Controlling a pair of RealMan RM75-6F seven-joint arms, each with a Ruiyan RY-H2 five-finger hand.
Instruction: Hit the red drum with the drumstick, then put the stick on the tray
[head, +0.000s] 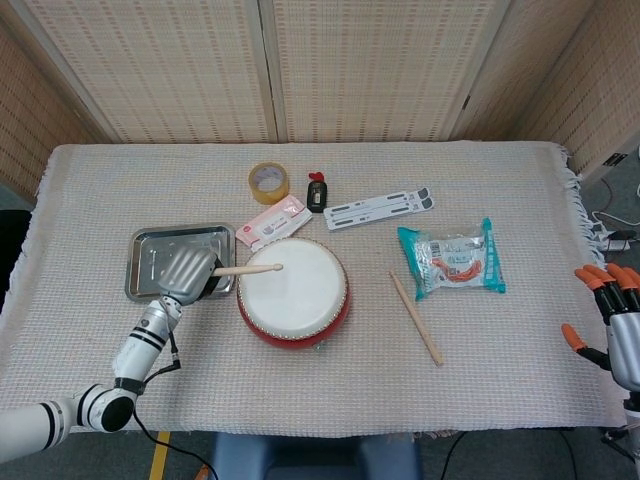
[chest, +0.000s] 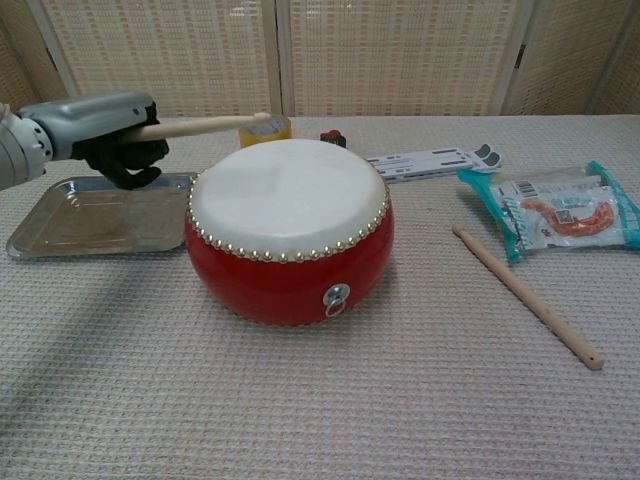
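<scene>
Midway through the striking step, by the look of it. Left hand, beside the steel tray, fingers wrapped round a drumstick held level with its tip raised just above the red drum's white skin. Stick not yet on tray. Right hand idle at bench edge, fingers spread, holding nothing.

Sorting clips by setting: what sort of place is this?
Probably a lab or test room: a cloth-covered table fenced by woven screens, with an odd mix of props such as a drum and tape.
</scene>
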